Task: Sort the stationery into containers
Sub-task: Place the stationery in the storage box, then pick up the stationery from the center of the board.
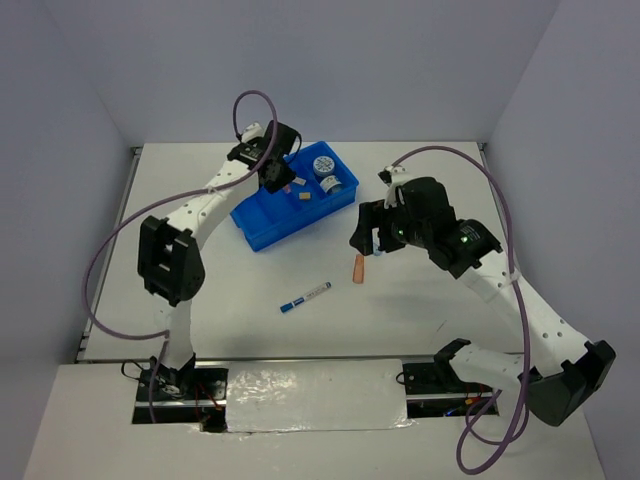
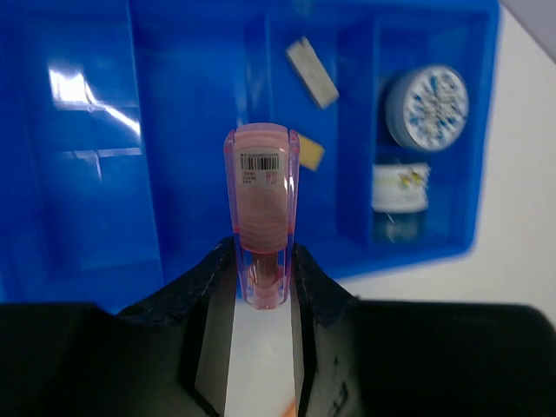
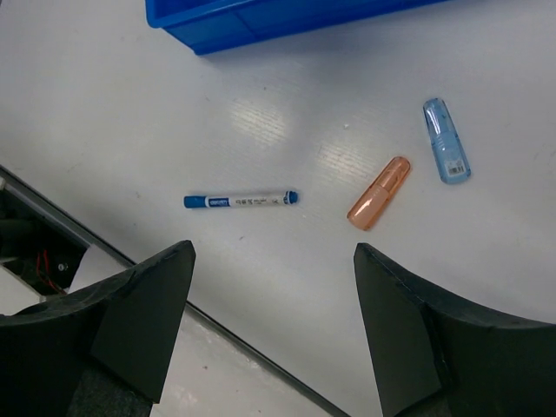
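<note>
Translucent pink finger-sized plastic piece (image 2: 261,217), barcode-labelled, pinched in left gripper (image 2: 262,265) over bright blue four-compartment plastic tray (image 2: 78,217); right gripper (image 3: 271,261) spread wide above white table (image 3: 130,104), where blue-and-white marker (image 3: 241,200), orange translucent piece (image 3: 380,193) and light-blue piece (image 3: 446,141) lie loose.

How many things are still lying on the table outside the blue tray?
3: the marker, the orange piece near it, and the light-blue piece beside the orange one. Others may be hidden from view.
</note>
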Controlling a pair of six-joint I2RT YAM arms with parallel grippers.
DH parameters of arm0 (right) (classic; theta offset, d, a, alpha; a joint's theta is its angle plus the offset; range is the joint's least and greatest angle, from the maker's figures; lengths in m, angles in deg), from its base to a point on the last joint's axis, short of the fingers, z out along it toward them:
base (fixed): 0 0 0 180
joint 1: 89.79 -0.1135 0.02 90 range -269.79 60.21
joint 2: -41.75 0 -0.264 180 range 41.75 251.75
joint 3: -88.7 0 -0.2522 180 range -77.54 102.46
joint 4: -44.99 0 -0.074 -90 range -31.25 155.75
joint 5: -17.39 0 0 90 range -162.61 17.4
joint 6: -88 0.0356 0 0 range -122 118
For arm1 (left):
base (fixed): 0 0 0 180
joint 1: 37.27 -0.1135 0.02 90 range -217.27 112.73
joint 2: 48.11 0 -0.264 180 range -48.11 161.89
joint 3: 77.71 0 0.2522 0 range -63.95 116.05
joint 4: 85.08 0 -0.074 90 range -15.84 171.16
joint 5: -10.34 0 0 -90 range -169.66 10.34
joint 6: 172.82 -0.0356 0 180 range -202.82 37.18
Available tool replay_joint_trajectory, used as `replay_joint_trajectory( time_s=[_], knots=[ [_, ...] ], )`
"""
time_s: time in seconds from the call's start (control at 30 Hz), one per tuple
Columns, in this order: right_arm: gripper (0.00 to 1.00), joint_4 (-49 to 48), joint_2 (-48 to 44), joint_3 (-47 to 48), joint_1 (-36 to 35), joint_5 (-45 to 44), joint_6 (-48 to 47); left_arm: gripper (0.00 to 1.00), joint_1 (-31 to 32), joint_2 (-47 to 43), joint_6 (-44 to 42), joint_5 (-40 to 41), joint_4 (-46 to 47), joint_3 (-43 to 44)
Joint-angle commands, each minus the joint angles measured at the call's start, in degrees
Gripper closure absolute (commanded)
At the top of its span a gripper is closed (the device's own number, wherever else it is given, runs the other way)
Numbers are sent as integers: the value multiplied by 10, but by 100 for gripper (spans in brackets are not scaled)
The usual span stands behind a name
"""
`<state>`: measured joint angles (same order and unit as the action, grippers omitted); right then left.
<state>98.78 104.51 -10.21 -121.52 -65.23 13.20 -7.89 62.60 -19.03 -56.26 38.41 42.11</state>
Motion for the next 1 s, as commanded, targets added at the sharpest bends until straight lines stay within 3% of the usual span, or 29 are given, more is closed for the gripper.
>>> replay_joint_trajectory(
  time_s=[0.0,0.2,0.33,0.47,0.7,0.97],
  knots=[
    [18,3,-26,-18,2,8,2,93,-28,60,-62,-22,-7,55],
    [18,1,-45,-54,3,20,18,73,-66,152,-78,-55,-34,126],
    [18,-5,-48,-77,3,12,18,34,-72,160,-82,-66,-34,125],
    [17,-21,-17,-123,5,-10,30,14,-73,121,-74,-70,-21,107],
    [19,-69,118,-163,6,-56,82,4,-73,22,-92,-96,-28,106],
    [22,-134,278,-123,8,-102,77,1,-72,-157,-161,-192,12,-44]
  ],
)
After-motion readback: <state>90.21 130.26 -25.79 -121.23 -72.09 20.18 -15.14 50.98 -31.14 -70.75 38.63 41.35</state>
